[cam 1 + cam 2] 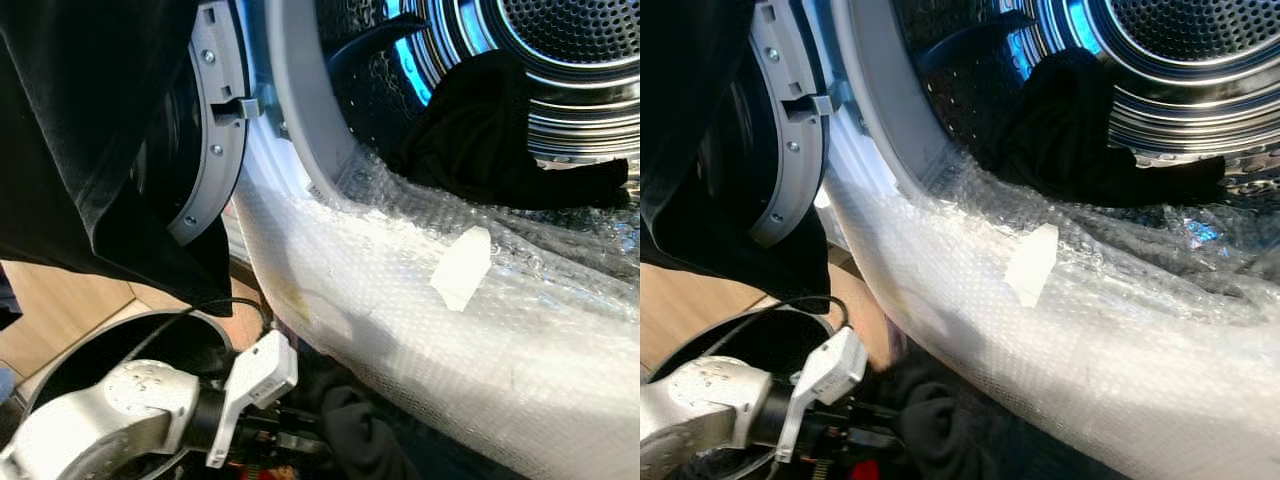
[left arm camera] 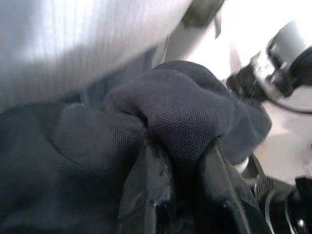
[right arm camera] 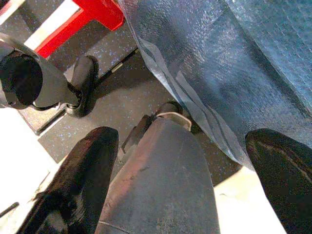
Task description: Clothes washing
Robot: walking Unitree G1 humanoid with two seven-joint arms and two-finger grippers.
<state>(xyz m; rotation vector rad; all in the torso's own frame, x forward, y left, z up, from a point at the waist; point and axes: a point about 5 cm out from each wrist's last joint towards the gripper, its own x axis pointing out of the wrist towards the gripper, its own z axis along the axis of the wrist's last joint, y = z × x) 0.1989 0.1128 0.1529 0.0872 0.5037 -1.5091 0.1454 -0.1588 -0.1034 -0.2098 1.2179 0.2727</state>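
Note:
The washer's steel drum [image 1: 560, 60] stands open with a black garment [image 1: 490, 130] lying inside near its front lip. Below the opening, my left arm [image 1: 130, 410] reaches down to a dark garment [image 1: 360, 430] bunched under the machine's front. In the left wrist view, my left gripper [image 2: 183, 161] is shut on a fold of this dark mesh garment [image 2: 185, 112]. My right gripper [image 3: 180, 170] hangs open over the dark floor, nothing between its fingers [image 3: 78, 185].
Bubble wrap [image 1: 420, 300] with a tape patch [image 1: 462, 267] covers the washer's lower rim. The open door [image 1: 215, 130] is at the left, and black cloth [image 1: 90, 130] hangs in front of it. A round dark bin [image 1: 60, 370] sits under my left arm. A red frame [image 3: 97, 12] stands on the floor.

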